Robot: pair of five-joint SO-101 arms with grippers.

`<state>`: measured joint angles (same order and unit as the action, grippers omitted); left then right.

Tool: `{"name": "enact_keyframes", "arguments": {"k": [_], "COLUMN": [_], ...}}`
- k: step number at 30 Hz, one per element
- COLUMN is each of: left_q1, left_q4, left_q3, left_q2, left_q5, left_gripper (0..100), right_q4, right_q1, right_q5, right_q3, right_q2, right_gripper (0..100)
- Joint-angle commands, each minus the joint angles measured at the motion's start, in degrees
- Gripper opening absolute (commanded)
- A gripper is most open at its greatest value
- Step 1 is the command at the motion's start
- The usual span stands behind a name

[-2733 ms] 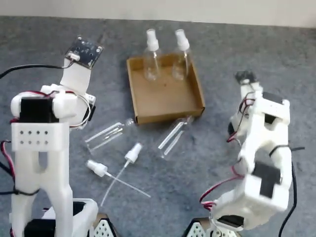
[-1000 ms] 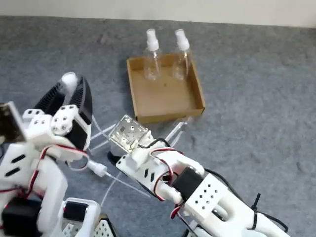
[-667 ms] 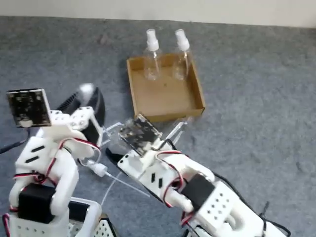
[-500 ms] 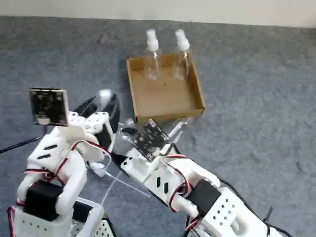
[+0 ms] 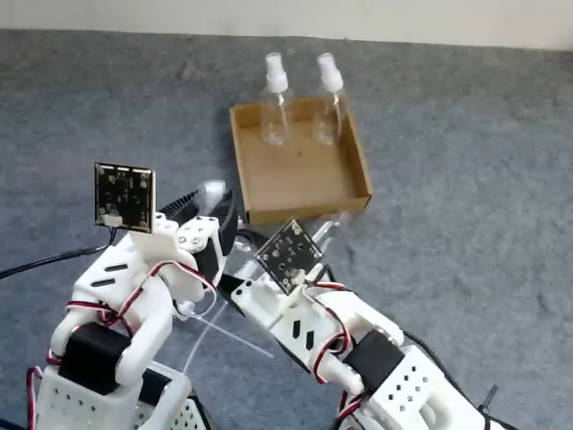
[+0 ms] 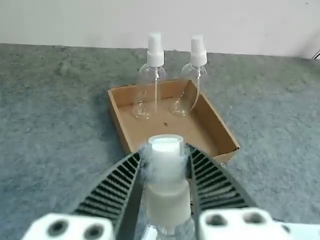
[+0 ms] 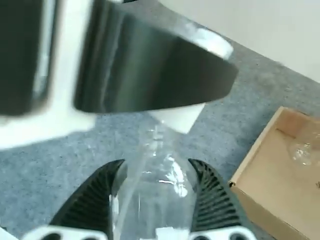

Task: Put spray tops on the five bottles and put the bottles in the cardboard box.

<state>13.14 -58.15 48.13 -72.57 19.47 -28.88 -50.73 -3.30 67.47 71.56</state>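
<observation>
The bottle (image 7: 159, 192), clear plastic, is held above a grey carpet-like surface (image 5: 448, 134), with a pale wall (image 6: 250, 20) at its far edge. Its long axis runs out from between the fingers of the right gripper (image 7: 157, 167), neck end pointing away from that wrist, and those fingers press in on both sides of its body. The white spray top (image 6: 165, 170) sits at the neck; whether it is fully seated cannot be told. The left gripper (image 6: 165, 152) pinches that top between its ribbed black fingers. Just past both grippers lies the cardboard box (image 5: 304, 211), with two capped bottles (image 5: 274, 116) upright against its far wall. Two loose spray tops with thin dip tubes lie on the surface beside the arms.
</observation>
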Motion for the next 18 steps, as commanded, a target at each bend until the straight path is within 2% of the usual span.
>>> {"name": "enact_keyframes", "arguments": {"k": [1,6,13,18], "left_q1": [0.4,0.5,3.8,3.7], "left_q4": [-1.6,-1.9,-1.9,-1.9], "left_q3": [0.6,2.2,2.9,2.9], "left_q2": [0.4,0.4,0.4,0.8], "left_q5": [-0.2,-0.1,-0.3,-0.3], "left_gripper": [0,0,0,0], "right_q4": [2.2,6.4,8.5,8.2], "right_q1": [2.9,7.3,6.9,7.2], "right_q5": [0.7,5.0,5.3,4.9], "right_q3": [-1.1,-1.0,-3.1,-4.7], "right_q2": [2.2,1.5,-7.9,-6.5], "right_gripper": [0.3,0.3,0.3,0.3]}}
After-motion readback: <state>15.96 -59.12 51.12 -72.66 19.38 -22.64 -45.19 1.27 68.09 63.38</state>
